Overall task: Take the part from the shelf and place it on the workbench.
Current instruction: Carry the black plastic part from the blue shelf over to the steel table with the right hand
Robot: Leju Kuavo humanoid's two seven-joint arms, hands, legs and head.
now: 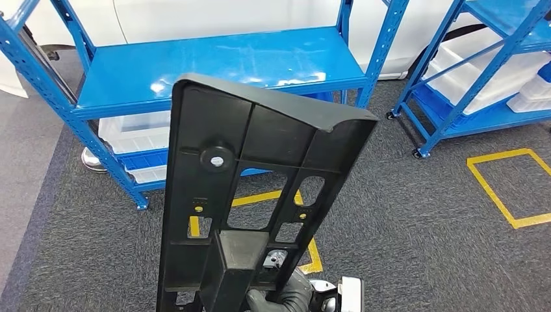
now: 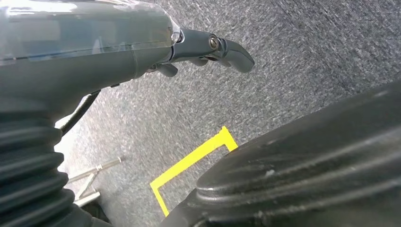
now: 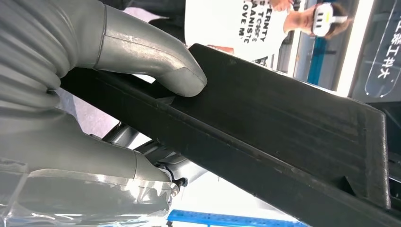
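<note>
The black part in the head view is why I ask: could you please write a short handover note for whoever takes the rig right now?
Right hand: grips the black part at its lower end, holding it upright in front of the blue shelf.
Left hand: holds nothing, hanging over the grey carpet.
Done: the part is off the shelf.
Left: carry it to the workbench and set it down.

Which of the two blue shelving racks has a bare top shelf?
The blue rack straight ahead, behind the held black part; its top shelf is bare, while the rack at the far right carries white bins.
</note>
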